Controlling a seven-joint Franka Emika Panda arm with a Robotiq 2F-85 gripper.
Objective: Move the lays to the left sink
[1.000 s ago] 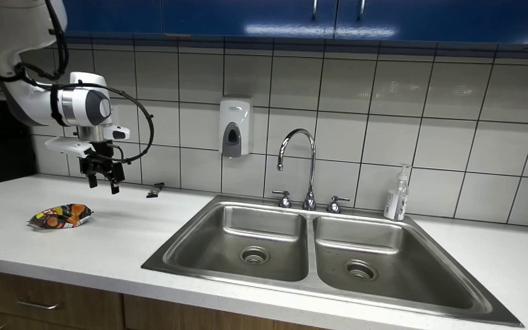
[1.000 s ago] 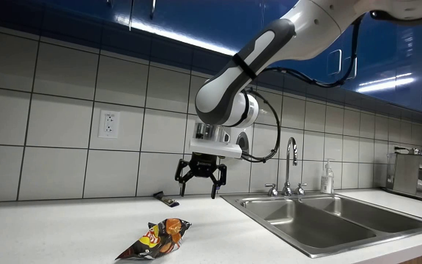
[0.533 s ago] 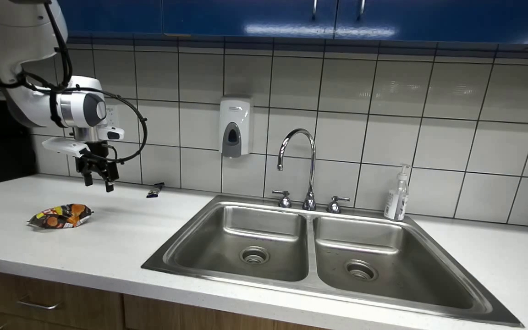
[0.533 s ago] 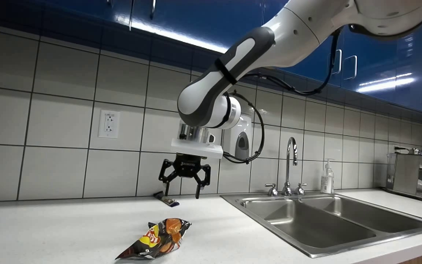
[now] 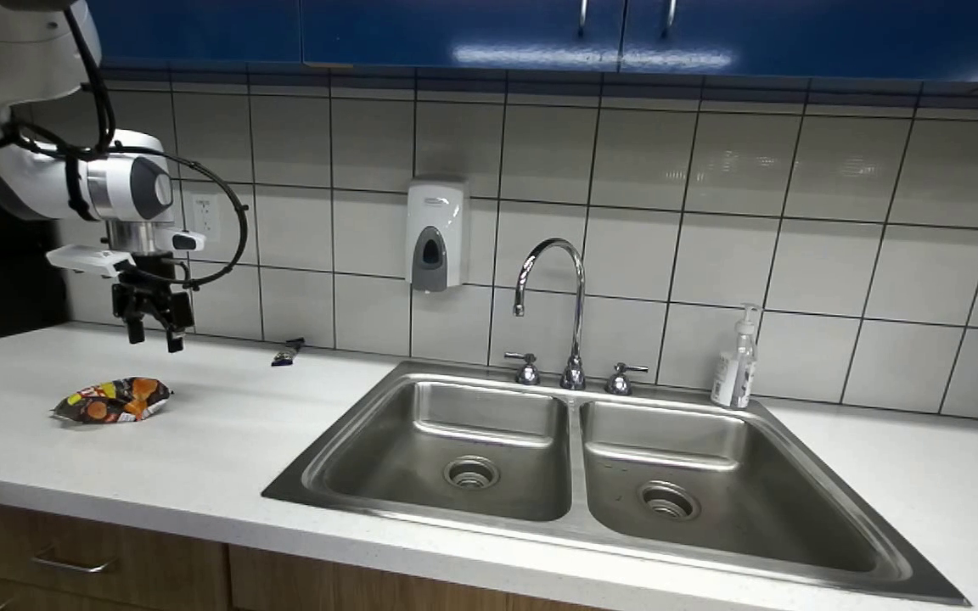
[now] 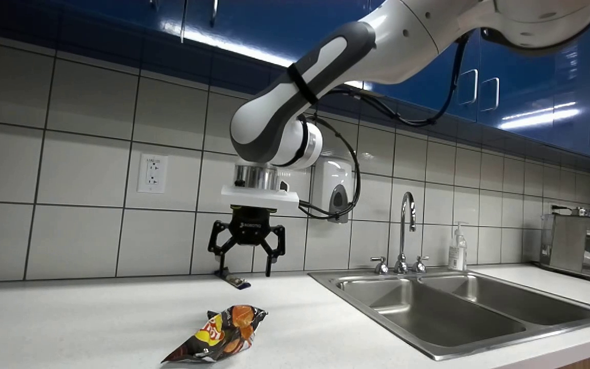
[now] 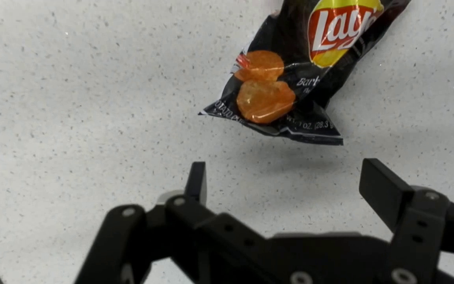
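The Lays bag, black with orange chips and a red and yellow logo, lies on the counter in both exterior views (image 5: 115, 400) (image 6: 226, 333). It also shows at the top of the wrist view (image 7: 309, 71), its upper end cut off by the frame edge. My gripper (image 5: 155, 339) hangs pointing down above the counter, apart from the bag. In an exterior view the gripper (image 6: 245, 273) shows its fingers spread. In the wrist view the gripper (image 7: 284, 171) is open with nothing between its fingers; the bag's lower edge is just beyond the fingertips. The left sink (image 5: 489, 409) is right of the bag.
A small dark wrapper (image 5: 288, 351) lies near the tiled wall. The faucet (image 5: 577, 314) arches behind the sinks. The right sink (image 5: 667, 424) adjoins the left one. A pump bottle (image 5: 735, 365) stands at the back rim. A soap dispenser (image 5: 436, 233) hangs on the wall.
My gripper has moved left in both exterior views, away from the sink side and toward the bag's end of the counter. It stays open. The bag has not moved.
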